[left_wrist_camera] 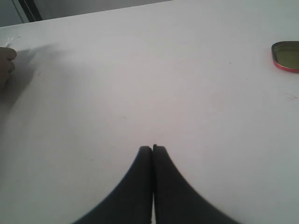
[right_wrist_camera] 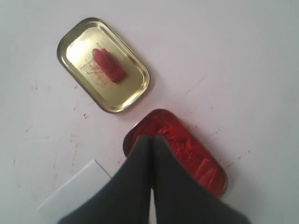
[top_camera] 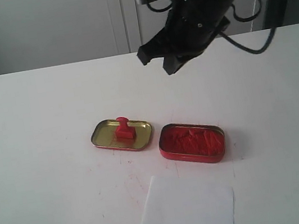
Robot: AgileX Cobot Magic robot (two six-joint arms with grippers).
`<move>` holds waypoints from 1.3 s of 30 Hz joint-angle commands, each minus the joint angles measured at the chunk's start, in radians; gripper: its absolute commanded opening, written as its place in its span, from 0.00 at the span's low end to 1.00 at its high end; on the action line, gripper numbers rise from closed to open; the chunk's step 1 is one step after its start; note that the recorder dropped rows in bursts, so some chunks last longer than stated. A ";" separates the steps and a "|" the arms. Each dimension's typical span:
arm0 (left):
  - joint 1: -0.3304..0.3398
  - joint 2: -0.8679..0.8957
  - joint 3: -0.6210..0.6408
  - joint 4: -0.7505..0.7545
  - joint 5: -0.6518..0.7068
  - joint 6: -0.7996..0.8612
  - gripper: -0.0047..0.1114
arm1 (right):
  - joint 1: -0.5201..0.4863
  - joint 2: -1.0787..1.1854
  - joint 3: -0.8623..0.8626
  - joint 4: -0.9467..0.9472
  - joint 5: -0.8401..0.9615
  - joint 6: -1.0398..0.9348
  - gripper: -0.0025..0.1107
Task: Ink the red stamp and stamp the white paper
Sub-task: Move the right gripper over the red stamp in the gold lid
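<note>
The red stamp stands upright inside the gold tin lid, left of the red tin of ink paste. In the right wrist view the red stamp is seen from above in the lid, with the ink tin beyond my fingertips. The white paper lies at the table's front; its corner shows beside the right fingers. My right gripper hangs shut and empty high above the table, behind the tins; its tips press together. My left gripper is shut on nothing over bare table.
Small red ink smears mark the white table between the tins and the paper. The edge of the gold lid shows far off in the left wrist view. A pale object sits at that view's edge.
</note>
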 commanded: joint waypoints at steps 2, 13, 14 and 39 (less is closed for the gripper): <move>0.002 -0.003 0.003 -0.001 -0.003 0.003 0.04 | 0.049 0.093 -0.110 -0.011 0.038 -0.048 0.02; 0.002 -0.003 0.003 -0.001 -0.003 0.003 0.04 | 0.129 0.289 -0.319 -0.051 0.111 -0.139 0.02; 0.002 -0.003 0.003 -0.001 -0.003 0.003 0.04 | 0.137 0.314 -0.346 -0.053 0.119 -0.156 0.02; -0.117 -0.003 0.003 -0.001 -0.005 0.003 0.04 | 0.172 0.486 -0.433 -0.057 0.040 -0.425 0.43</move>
